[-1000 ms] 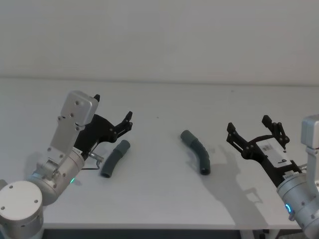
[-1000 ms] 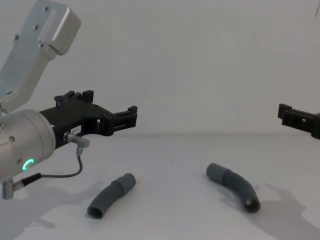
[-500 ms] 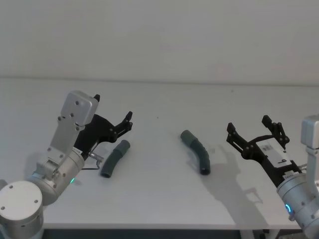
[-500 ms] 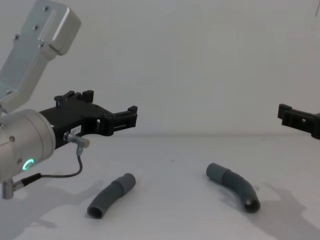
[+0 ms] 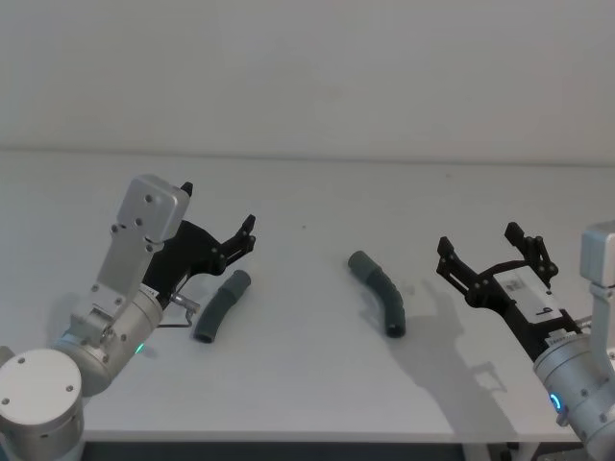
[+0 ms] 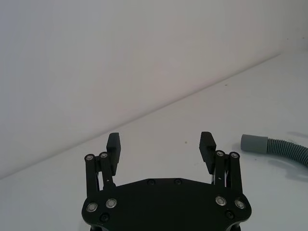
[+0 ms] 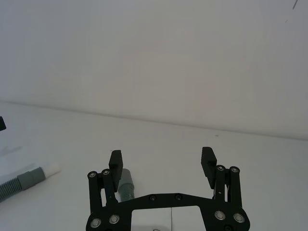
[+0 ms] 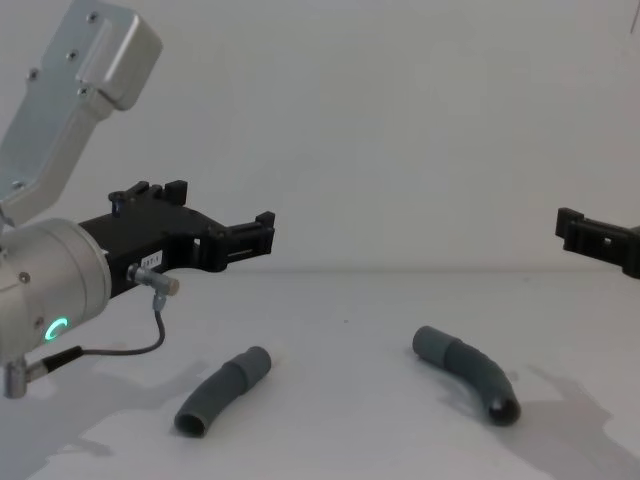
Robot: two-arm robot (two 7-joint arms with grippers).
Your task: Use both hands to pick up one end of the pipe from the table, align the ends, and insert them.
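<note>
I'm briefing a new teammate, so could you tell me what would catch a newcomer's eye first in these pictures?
The eye goes first to two dark grey curved pieces lying apart on the white table: the left pipe piece and the right pipe piece. Next come the two black grippers, both open and raised off the table: the left gripper close by the left pipe piece, the right gripper out beyond the right one.

In the right wrist view, a finger of the right gripper point(image 7: 161, 161) hides most of the right pipe piece point(image 7: 127, 183), and the left pipe piece point(image 7: 21, 182) is cut short by the view's edge. The left wrist view cuts off the right pipe piece's ribbed body beyond its cuff. In the chest view the right edge cuts off the right gripper, leaving one black jaw tip.
</note>
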